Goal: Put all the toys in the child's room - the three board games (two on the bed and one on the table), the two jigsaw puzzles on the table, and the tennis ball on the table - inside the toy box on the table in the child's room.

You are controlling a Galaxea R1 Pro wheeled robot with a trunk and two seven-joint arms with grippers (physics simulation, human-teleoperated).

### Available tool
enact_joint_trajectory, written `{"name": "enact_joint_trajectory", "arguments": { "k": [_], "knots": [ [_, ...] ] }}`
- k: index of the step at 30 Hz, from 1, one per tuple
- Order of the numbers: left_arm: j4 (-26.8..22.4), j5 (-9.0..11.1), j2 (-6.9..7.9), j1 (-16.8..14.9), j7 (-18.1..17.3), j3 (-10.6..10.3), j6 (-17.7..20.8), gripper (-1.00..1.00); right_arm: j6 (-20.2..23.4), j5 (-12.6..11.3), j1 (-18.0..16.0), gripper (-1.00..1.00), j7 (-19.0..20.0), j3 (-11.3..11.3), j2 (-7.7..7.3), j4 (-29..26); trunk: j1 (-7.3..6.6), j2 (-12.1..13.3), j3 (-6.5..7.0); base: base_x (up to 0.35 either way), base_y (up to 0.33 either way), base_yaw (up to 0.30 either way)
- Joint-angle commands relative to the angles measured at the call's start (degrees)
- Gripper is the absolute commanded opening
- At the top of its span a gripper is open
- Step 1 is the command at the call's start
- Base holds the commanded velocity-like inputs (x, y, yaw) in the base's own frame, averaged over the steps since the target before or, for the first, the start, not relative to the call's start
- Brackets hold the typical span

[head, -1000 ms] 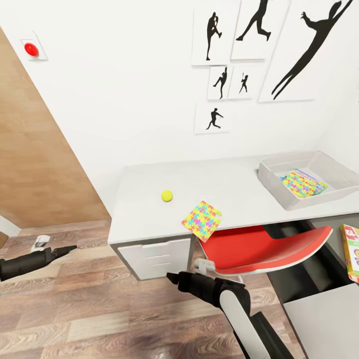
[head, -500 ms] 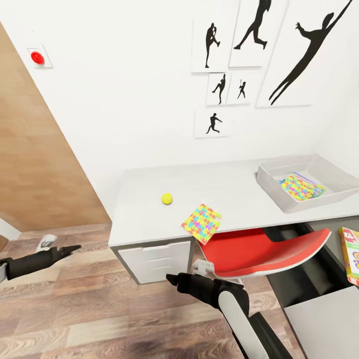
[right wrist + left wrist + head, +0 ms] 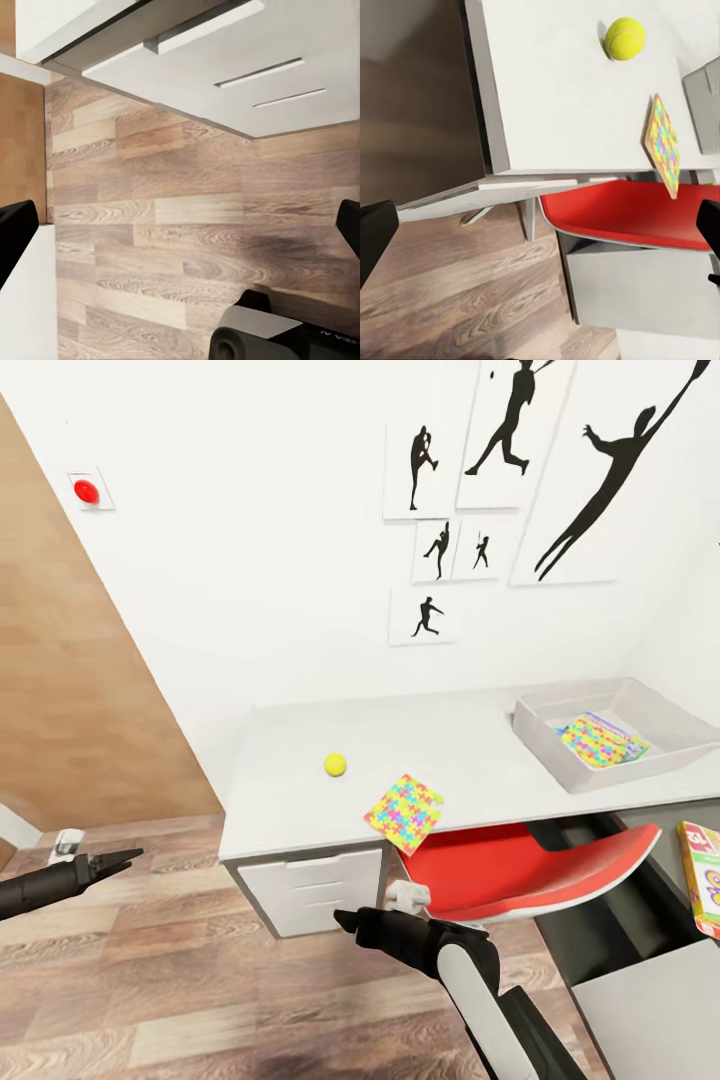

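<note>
The tennis ball (image 3: 335,764) (image 3: 625,38) lies on the pale table (image 3: 300,800) (image 3: 555,105). One jigsaw puzzle (image 3: 404,814) (image 3: 663,143) overhangs the table's front edge, above a red chair. The grey toy box (image 3: 540,735) stands at the table's right end, with a second jigsaw puzzle (image 3: 600,742) inside. A board game (image 3: 703,865) with a green and red box is cut off at the right edge. My left gripper (image 3: 132,855) (image 3: 540,229) hovers open over the floor, left of the table. My right gripper (image 3: 345,918) (image 3: 180,225) is open and low in front of the drawers.
A red chair (image 3: 530,860) is tucked under the table beside a white drawer unit (image 3: 315,885). A wooden panel (image 3: 70,690) stands at the left. Wood-plank floor (image 3: 200,980) lies between me and the table. Silhouette pictures (image 3: 500,470) hang on the wall.
The whole view has shifted a little, so the camera moved. My left gripper has drifted slightly left. The toys on the table lie as before.
</note>
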Motion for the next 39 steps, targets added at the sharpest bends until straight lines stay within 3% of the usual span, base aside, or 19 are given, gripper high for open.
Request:
{"name": "enact_joint_trajectory", "arguments": {
  "k": [1,18,20,25,27,29,36,39],
  "knots": [
    [0.00,-0.55,0.03,-0.05,-0.32,0.46,0.59,1.00,0.11,-0.55,-0.05,1.00,-0.60,0.03,0.01,-0.07,0.04,-0.10,-0.01,0.000,0.000,0.000],
    [-0.02,-0.54,-0.05,-0.05,-2.17,0.46,0.58,1.00,0.11,-0.45,-0.04,1.00,-0.60,0.08,0.01,-0.08,0.04,-0.10,1.59,0.000,0.000,0.000],
    [-0.01,-0.57,-0.14,-0.05,-3.32,0.46,0.54,1.00,0.11,-0.45,-0.03,1.00,-0.60,0.10,0.01,-0.08,0.04,-0.10,1.78,0.000,0.000,0.000],
    [0.01,-0.54,-0.25,-0.05,-11.39,0.46,0.53,1.00,0.10,-0.43,-0.05,1.00,-0.60,0.12,0.01,-0.10,0.04,-0.10,2.24,0.000,0.000,0.000],
    [0.02,-0.60,-0.48,-0.05,-11.39,0.51,0.60,1.00,0.10,-0.40,-0.05,1.00,-0.60,0.12,0.01,-0.13,0.04,-0.10,2.43,0.000,0.000,0.000],
    [-0.02,-0.68,-1.17,-0.05,-11.39,0.67,0.87,1.00,0.11,-0.38,-0.05,1.00,-0.60,0.12,-0.01,-0.18,0.04,-0.10,2.62,0.000,0.000,0.000],
    [-1.32,-0.76,-6.40,-0.13,-11.39,0.57,2.66,1.00,0.11,-0.36,-0.05,1.00,-0.60,0.11,-0.18,-0.20,0.04,-0.10,3.28,0.000,0.000,0.000],
    [-3.75,-0.75,-7.13,-0.14,-11.39,0.44,3.57,1.00,0.11,-0.36,-0.05,1.00,-0.60,0.12,-0.17,-0.13,0.04,-0.10,3.56,0.000,0.000,0.000]
  ]
}}
